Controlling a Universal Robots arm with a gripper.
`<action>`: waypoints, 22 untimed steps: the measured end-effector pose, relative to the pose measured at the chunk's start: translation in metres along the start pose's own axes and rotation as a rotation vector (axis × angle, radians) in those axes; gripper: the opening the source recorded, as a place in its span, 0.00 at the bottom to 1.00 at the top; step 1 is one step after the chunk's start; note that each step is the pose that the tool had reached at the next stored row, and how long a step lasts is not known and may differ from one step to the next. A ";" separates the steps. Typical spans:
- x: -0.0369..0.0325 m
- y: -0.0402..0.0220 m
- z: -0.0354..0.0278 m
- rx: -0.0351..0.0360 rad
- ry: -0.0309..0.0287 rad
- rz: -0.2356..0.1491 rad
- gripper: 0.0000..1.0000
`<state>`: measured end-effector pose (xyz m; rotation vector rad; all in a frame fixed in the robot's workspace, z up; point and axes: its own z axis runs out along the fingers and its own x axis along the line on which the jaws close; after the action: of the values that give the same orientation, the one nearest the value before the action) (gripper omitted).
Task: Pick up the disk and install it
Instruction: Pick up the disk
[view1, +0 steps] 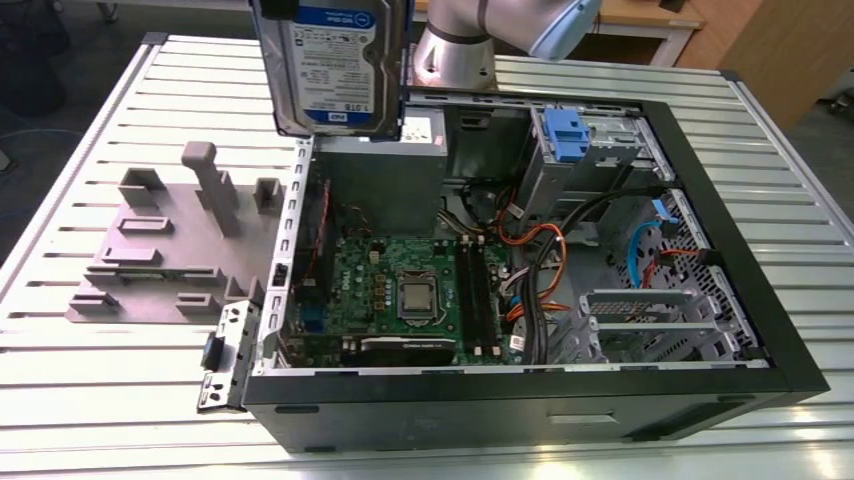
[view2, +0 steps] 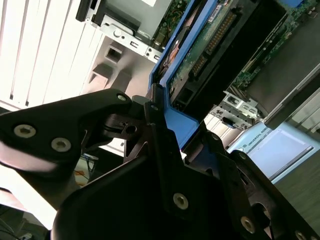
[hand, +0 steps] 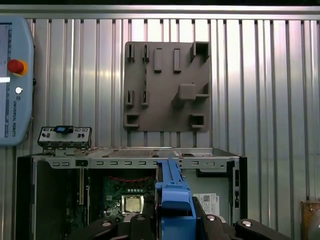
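I had the gripper (view2: 175, 127) clamped shut on the disk (view1: 334, 65), its black fingers (view2: 152, 112) pressed against either side of the blue carrier (hand: 175, 200) that framed the drive. The disk hung straight down from the gripper, standing on edge and lifted well clear of everything. In the exterior view its white-and-blue label faced the camera. In the second wrist view I saw the other face, with the green circuit board running away from the fingers.

Beneath the gripper lay the open computer case (view1: 747, 300) on its side on the ribbed metal bench (view1: 80, 400). The lower end of the disk was above the case's rim and apart from it. Down inside the case I could see the motherboard (view1: 400, 290) with its processor (hand: 132, 204), which in the first wrist view showed just beside the carrier's edge. The silver drive cage (view1: 594, 150) with its small blue latch (view1: 566, 135) sat in the case below the gripper, apart from the disk. Outside the case, the grey fixture plate (hand: 165, 90) rested flat on the bench. The arm (view1: 461, 40) stood behind the case in the exterior view
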<state>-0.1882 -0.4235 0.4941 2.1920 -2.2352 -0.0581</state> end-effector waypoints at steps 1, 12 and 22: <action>-0.0001 -0.0019 0.0000 0.0000 0.0000 0.000 0.36; -0.0002 -0.0194 0.0005 0.0000 0.0000 -0.002 0.36; 0.0109 -0.0230 0.0024 0.0000 -0.0005 -0.002 0.36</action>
<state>-0.1655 -0.4347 0.4908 2.1943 -2.2335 -0.0587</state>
